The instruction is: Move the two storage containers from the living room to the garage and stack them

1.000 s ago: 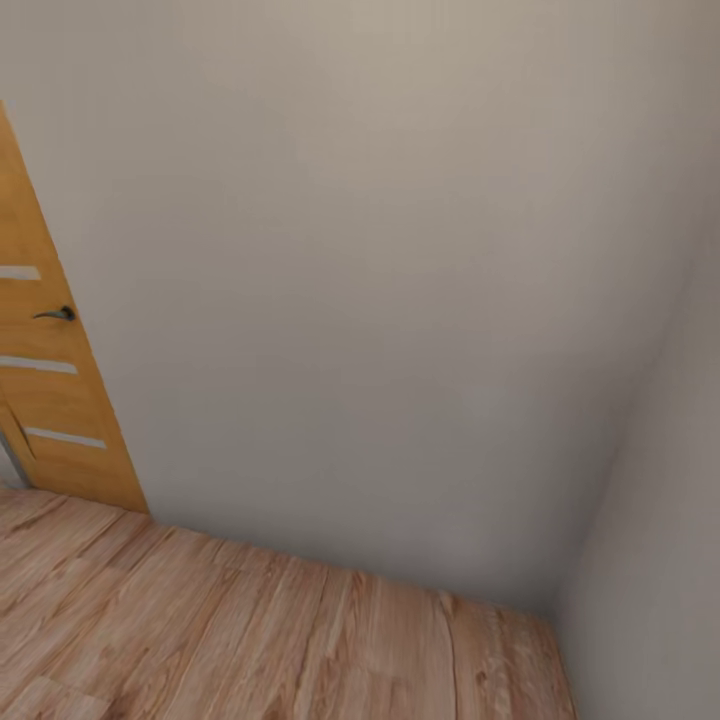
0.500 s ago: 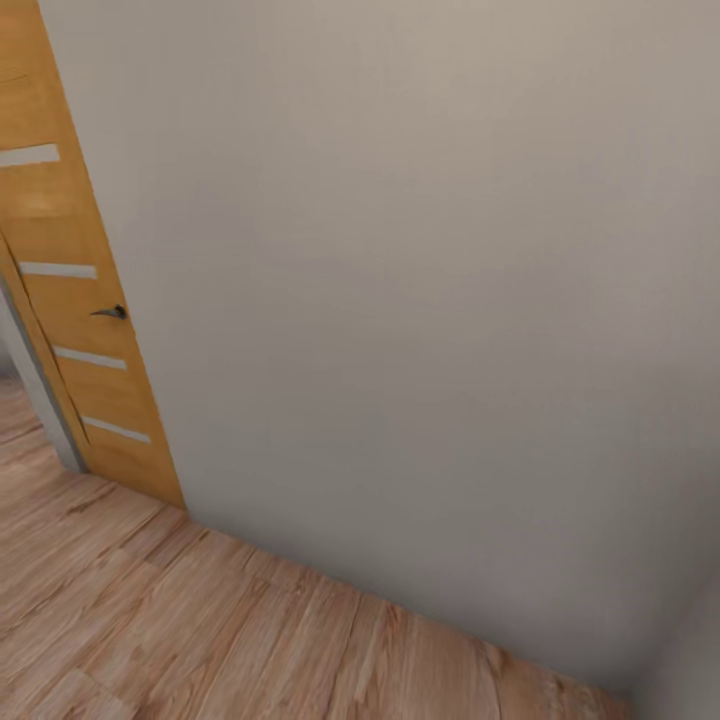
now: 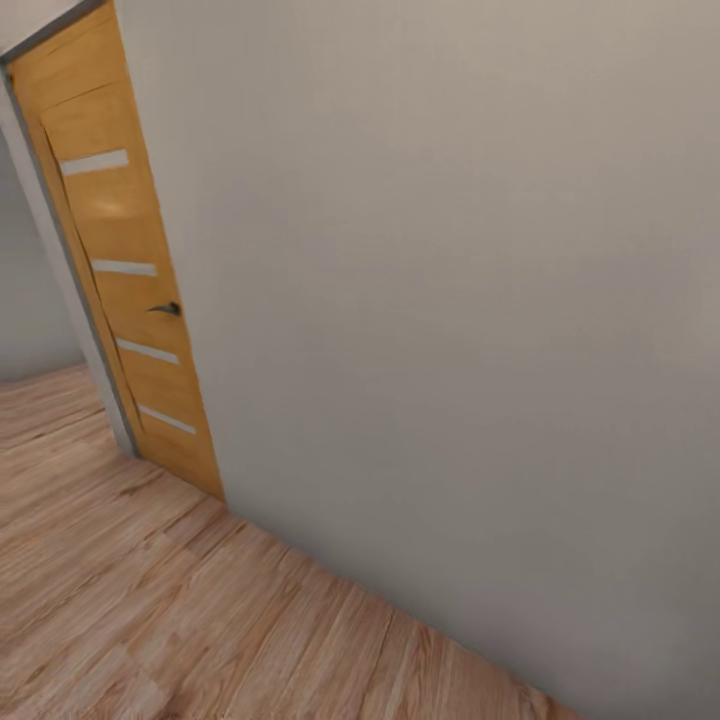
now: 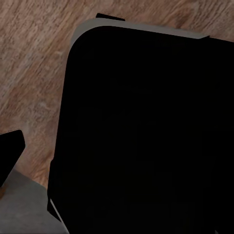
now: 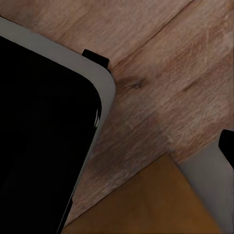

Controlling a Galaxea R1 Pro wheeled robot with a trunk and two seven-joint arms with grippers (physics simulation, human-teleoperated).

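The two storage containers are out of view, and so is the garage. In the head view I face a plain pale wall (image 3: 450, 300) above a light wood-plank floor (image 3: 150, 620). Both wrist views look down on the same plank floor (image 4: 34, 58) (image 5: 170, 73) beside my black base with its grey rim (image 4: 146, 126) (image 5: 44, 136). A small dark tip (image 4: 9, 151) juts in at the edge of the left wrist view, and another dark tip (image 5: 227, 146) at the edge of the right wrist view. Neither tells me how the jaws stand.
An orange wooden door (image 3: 130, 280) with pale stripes and a dark handle (image 3: 166, 309) stands closed at the left, set into the wall. Beyond its grey frame (image 3: 70, 270) the floor runs on into another space (image 3: 40, 400). An orange surface (image 5: 146, 204) lies close in the right wrist view.
The head view has swung left: the door slid toward the middle, the open space beside it came into sight, and the right-hand wall corner left the picture.
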